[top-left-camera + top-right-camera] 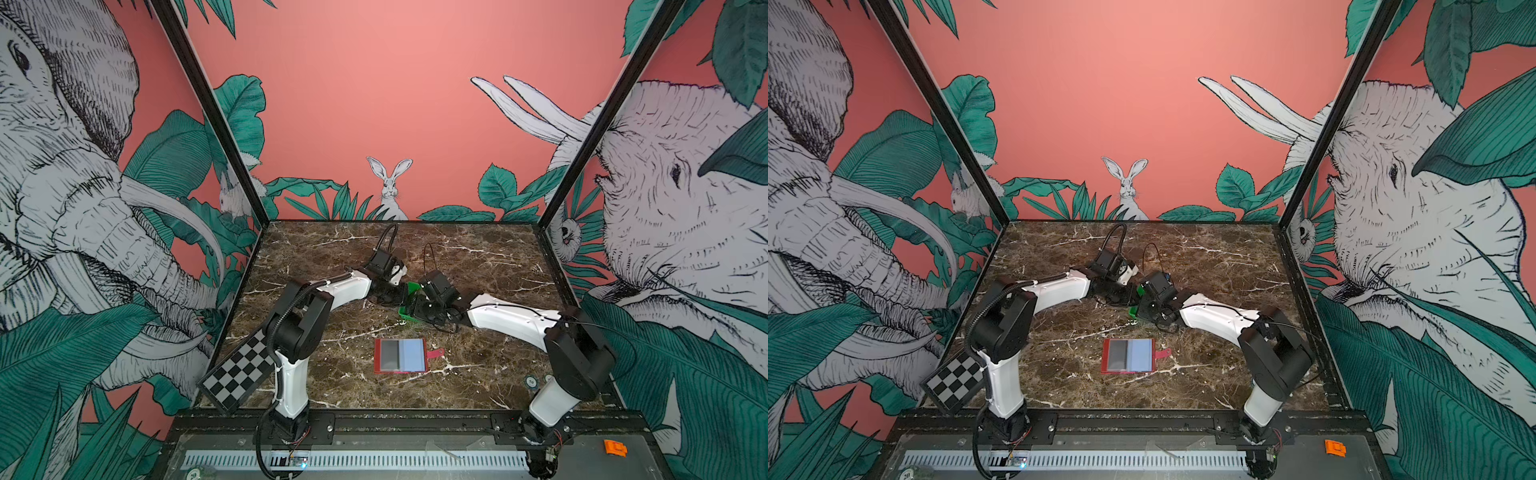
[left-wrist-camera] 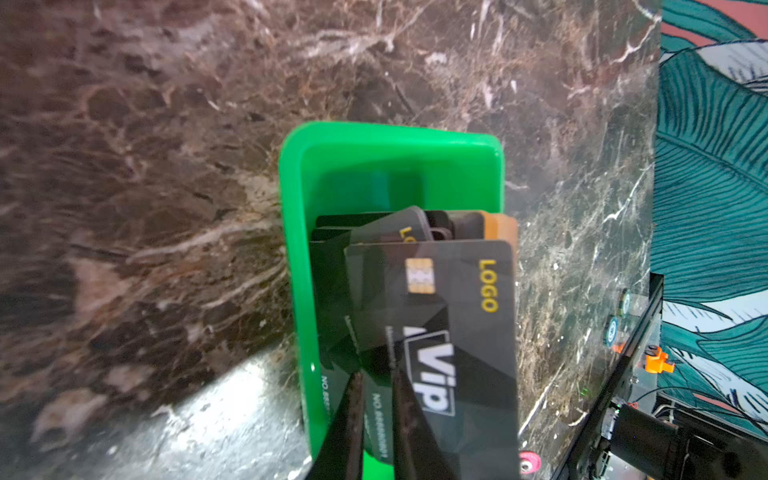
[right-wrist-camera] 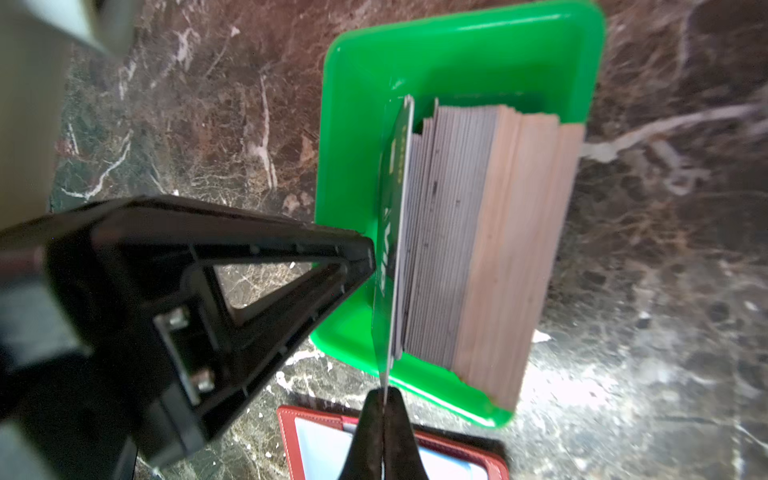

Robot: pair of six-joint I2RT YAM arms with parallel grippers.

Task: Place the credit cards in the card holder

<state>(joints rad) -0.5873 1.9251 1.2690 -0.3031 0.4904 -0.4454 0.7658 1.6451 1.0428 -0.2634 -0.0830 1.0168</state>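
Note:
A green tray mid-table holds an upright stack of credit cards, dark and pale beige. The front card is seen edge-on, leaning off the stack. My right gripper is shut on its lower edge. In the left wrist view this card is black with white "VIP" lettering. My left gripper has only a narrow gap between its fingers and nothing pinched. One of its fingertips rests against the card's face. The red card holder lies open nearer the front, grey and pale blue pockets up.
A checkerboard plate leans at the table's front left corner. Small round tokens lie near the right arm's base. Both arms crowd over the tray. Patterned walls enclose the table on three sides.

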